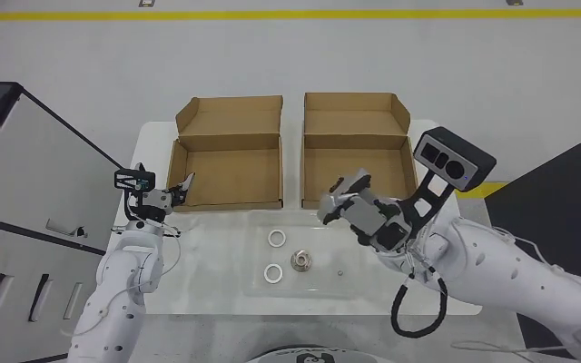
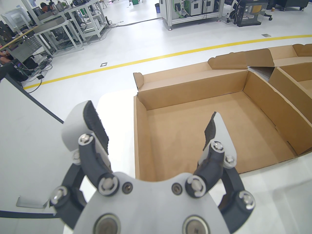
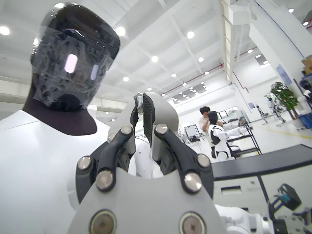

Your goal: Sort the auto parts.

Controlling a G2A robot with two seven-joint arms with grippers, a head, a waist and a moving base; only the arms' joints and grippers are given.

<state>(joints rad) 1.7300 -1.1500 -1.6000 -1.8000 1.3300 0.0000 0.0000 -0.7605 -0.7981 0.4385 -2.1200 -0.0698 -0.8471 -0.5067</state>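
Here: two boxes (image 1: 231,177), two rings (image 1: 277,238), one clamped bolt (image 3: 139,105).

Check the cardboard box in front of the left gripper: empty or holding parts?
Empty: the box shows a bare cardboard floor in the left wrist and top views. The left gripper is open.

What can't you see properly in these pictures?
- Small metal part, right wrist view: it is squeezed in the right gripper, and the pads cover most of it, so its kind is unclear.
- Tiny speck on the table, top view: too small to tell what it is.
- Second cardboard box, left wrist view: cut off by the picture's edge.
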